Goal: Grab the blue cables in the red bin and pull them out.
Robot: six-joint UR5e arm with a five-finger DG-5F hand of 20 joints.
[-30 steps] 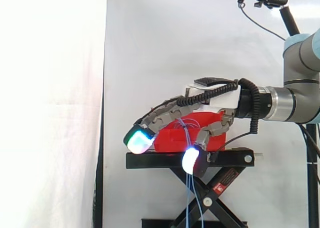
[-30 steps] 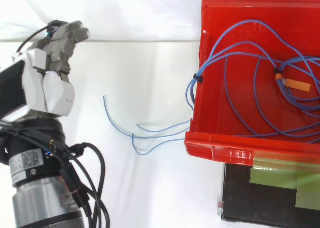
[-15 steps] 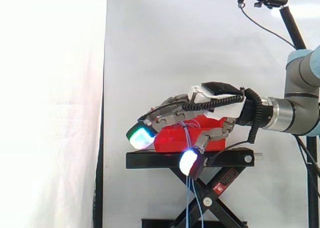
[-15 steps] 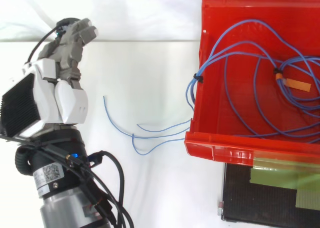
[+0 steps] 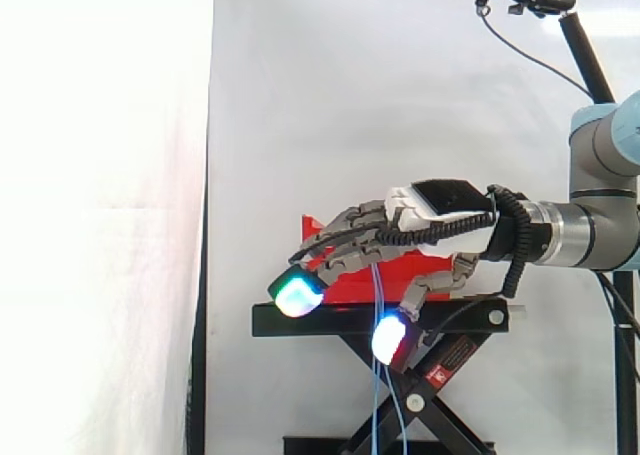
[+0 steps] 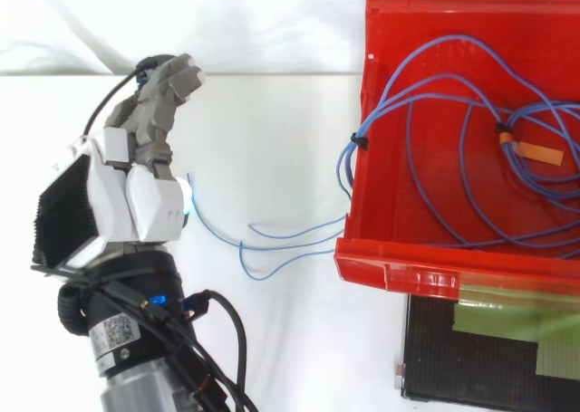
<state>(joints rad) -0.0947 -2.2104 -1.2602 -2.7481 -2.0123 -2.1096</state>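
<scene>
Red bin (image 6: 408, 274): sits at the right of the top view with its left wall and lower rim in frame. In the side view it rests on the black stand (image 5: 330, 320), partly hidden behind the hand.
Open room: in the top view a broad white gap separates the hand (image 6: 136, 195) from the bin's left wall, and only the loose cable ends cross it. In the side view the white curtain (image 5: 350, 95) is bare above and left of the hand.
Edges: in the side view the cyan-green fingertips (image 5: 297, 293) hang just above the left end of the stand's top plate. The white-blue thumb pad (image 5: 390, 338) dips below that plate's top edge.
Bin contents: blue cables (image 6: 347, 167) lie looped across the bin floor, with an orange tag (image 6: 539, 152) on the coils at right. A black tie (image 6: 359, 141) bundles the strands at the left wall.
Cable direction: the ends spill over the left wall and run leftward toward the hand in the top view. In the side view they hang straight down past the stand (image 5: 378, 405).
Hand: fingers are stretched out with a loose bend, pointing down to the left in the side view. The thumb is held apart and nothing is gripped.
Lower right of the top view: green tape (image 6: 507, 326) lies across the stand below the bin.
</scene>
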